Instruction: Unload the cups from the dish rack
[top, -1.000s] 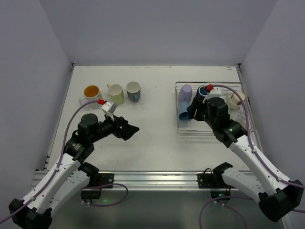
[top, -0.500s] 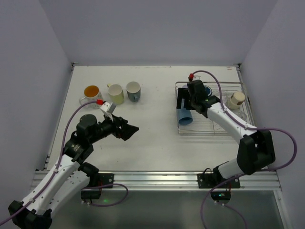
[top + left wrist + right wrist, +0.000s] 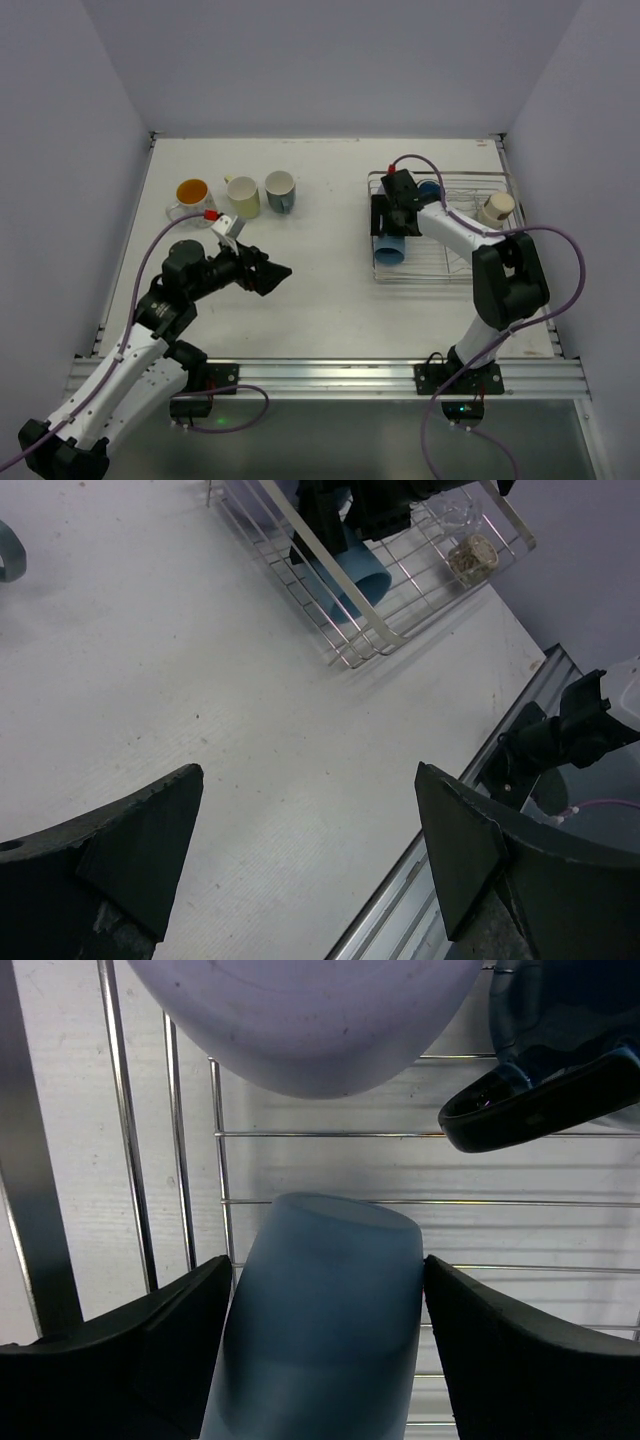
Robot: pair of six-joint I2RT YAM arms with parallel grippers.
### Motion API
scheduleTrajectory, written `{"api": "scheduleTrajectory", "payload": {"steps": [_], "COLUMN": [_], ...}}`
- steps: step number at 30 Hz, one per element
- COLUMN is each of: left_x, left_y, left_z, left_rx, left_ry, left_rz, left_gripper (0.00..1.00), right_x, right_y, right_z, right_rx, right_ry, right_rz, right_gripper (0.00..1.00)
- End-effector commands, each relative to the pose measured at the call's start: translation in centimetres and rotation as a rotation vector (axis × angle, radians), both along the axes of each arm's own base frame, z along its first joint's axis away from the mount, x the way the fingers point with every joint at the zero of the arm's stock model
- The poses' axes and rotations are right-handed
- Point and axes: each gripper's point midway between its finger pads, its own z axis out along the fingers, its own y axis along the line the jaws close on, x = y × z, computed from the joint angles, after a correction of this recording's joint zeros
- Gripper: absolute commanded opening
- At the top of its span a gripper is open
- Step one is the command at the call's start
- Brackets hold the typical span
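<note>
The dish rack (image 3: 455, 277) sits at the right of the table. My right gripper (image 3: 386, 218) is inside its left end, open. Its fingers straddle the light blue cup (image 3: 320, 1330), which lies on its side on the wires (image 3: 125, 1160), also seen from above (image 3: 388, 252). The lavender cup (image 3: 310, 1020) is just beyond it and a navy cup (image 3: 560, 1030) is at the right. A cream cup (image 3: 497, 207) stands at the rack's right end. My left gripper (image 3: 272, 272) is open and empty over the table (image 3: 308, 770).
Three cups stand on the table at the back left: orange-inside white (image 3: 192, 193), pale yellow-green (image 3: 243, 196) and grey (image 3: 279, 188). The table's near edge has a metal rail (image 3: 330, 372). The left wrist view shows the rack's rim (image 3: 350, 590).
My right arm has folded in towards the rack and its gripper has shifted left and down over the light blue cup. The left arm has not moved.
</note>
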Motion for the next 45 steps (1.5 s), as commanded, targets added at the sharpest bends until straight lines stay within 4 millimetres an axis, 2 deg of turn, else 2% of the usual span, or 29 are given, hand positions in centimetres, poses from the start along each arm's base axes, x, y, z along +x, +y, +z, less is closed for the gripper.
{"api": "scheduleTrajectory", "payload": {"steps": [1,5,6,8,9,10,12,13,14,18,19,20,21,22,23,24,25,26,27,28,29,31,34,38,45], "left_x": [-0.2,-0.2,-0.2,-0.4,-0.4,-0.6,-0.7,-0.9,-1.0,-1.5,-1.6,-1.6,-1.7,-2.2,-2.4,-2.4,-3.4,-3.7,-3.4,-3.7,-3.6,-2.7,-1.6,-0.7,0.6], "left_y": [-0.5,-0.8,-0.9,-1.3,-1.4,-1.6,-1.9,-2.1,-2.2,-2.8,-3.2,-3.5,-3.8,-4.4,-4.9,-5.3,-6.5,-7.1,-7.5,-8.5,-8.8,-9.5,-10.3,-11.4,-12.4], "left_z": [0.3,0.5,0.6,0.8,0.9,1.0,1.0,1.0,1.2,1.4,2.2,3.2,3.0,3.3,4.7,4.4,4.6,5.8,6.0,5.7,6.6,6.8,7.3,8.0,8.3], "left_rx": [-0.015,-0.029,-0.034,-0.046,-0.052,-0.061,-0.079,-0.093,-0.106,-0.157,-0.193,-0.227,-0.249,-0.293,-0.347,-0.374,-0.412,-0.457,-0.473,-0.477,-0.505,-0.525,-0.549,-0.576,-0.605], "left_ry": [-0.012,-0.003,0.0,0.011,0.014,0.018,0.033,0.047,0.044,0.068,0.061,0.033,0.047,0.081,0.033,0.048,0.087,0.042,0.042,0.067,0.039,0.041,0.034,0.033,0.015], "left_rz": [-0.034,-0.044,-0.049,-0.068,-0.075,-0.09,-0.102,-0.113,-0.12,-0.147,-0.156,-0.17,-0.177,-0.193,-0.218,-0.215,-0.252,-0.273,-0.252,-0.27,-0.273,-0.251,-0.239,-0.247,-0.233], "left_gripper": [0.91,0.91,0.91,0.91,0.91,0.91,0.91,0.91,0.91,0.89,0.88,0.87,0.86,0.83,0.81,0.78,0.77,0.77,0.77,0.77,0.77,0.76,0.76,0.76,0.76], "right_x": [0.7,0.5,0.4,0.4,0.4,0.5,0.5,0.7,0.4,0.0,0.2,-0.5,-0.7,-1.0,-1.5,-2.2,-2.1,-3.2,-3.7,-4.3,-4.8,-6.2,-7.8,-9.3,-10.3], "right_y": [0.5,0.4,0.4,0.2,0.0,-0.1,-0.7,-0.6,-0.9,-0.8,-0.6,-0.9,-0.7,-0.3,0.1,1.2,2.0,2.4,3.0,4.2,4.8,6.2,7.6,9.2,10.8], "right_z": [0.8,1.0,1.2,2.5,3.0,4.6,5.6,7.4,7.6,10.2,11.2,11.9,12.5,12.6,14.7,15.4,17.5,17.8,18.5,20.1,20.0,21.7,23.6,24.8,24.2], "right_rx": [0.012,0.022,0.029,0.039,0.044,0.063,0.076,0.109,0.116,0.214,0.256,0.287,0.328,0.399,0.473,0.566,0.655,0.711,0.763,0.857,0.899,1.047,1.179,1.24,1.267], "right_ry": [-0.001,0.008,0.004,-0.036,-0.057,-0.106,-0.158,-0.221,-0.238,-0.357,-0.403,-0.441,-0.469,-0.501,-0.563,-0.574,-0.647,-0.669,-0.683,-0.712,-0.708,-0.725,-0.738,-0.747,-0.723], "right_rz": [0.024,0.033,0.032,0.021,0.01,-0.006,-0.036,-0.056,-0.067,-0.113,-0.136,-0.15,-0.153,-0.173,-0.165,-0.17,-0.158,-0.15,-0.145,-0.142,-0.139,-0.118,-0.086,-0.044,-0.008], "right_gripper": [0.81,0.85,0.8,0.64,0.49,0.44,0.39,0.35,0.33,0.33,0.32,0.32,0.32,0.31,0.31,0.31,0.31,0.3,0.3,0.29,0.29,0.28,0.27,0.27,0.27]}}
